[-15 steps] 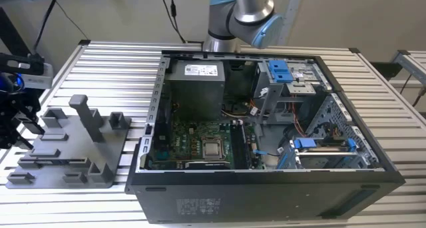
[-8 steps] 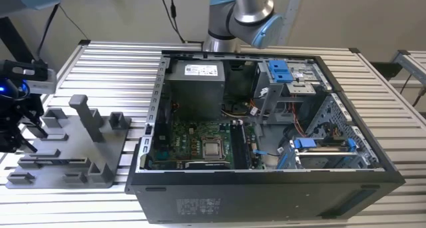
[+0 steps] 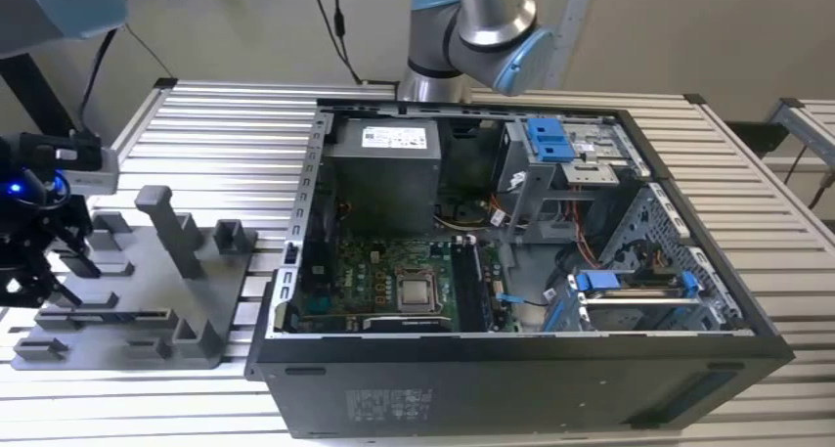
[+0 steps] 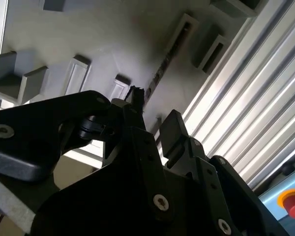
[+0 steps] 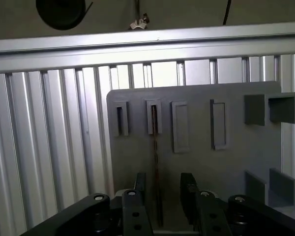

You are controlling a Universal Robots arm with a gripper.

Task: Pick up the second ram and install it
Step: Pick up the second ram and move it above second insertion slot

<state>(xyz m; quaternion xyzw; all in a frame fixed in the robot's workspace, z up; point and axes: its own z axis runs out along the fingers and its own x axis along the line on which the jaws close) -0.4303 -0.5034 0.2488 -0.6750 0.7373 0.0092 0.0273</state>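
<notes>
Pincer (image 5: 163, 196) first: it hangs open over the grey fixture plate (image 5: 226, 162), one finger on either side of the second ram (image 5: 156, 162), and in the first wrist view you see a gap on both sides, so nothing is gripped yet. The stick stands on its long edge in a narrow groove of the plate, its far end tucked into a raised rectangular pocket. In the second wrist view it runs as a thin dark line from that pocket towards the fingertips (image 4: 174, 130).

Treat the stick as light, stiff and brittle. It is a thin board, probably with small parts on its flat faces, and I judge it will neither flex nor forgive a squeeze on a corner. Take it by the two flat faces near the middle of its length, well clear of the lower contact edge, and keep it square between the pads, as a stick this thin could easily tip or twist.

The plate looks like matt moulded plastic with blocky pegs and pockets. It sits on a worktop (image 5: 49, 147) of ribbed, shiny aluminium slats. The open computer case (image 3: 522, 369), dark sheet metal, stands well apart on the exterior view's right.
</notes>
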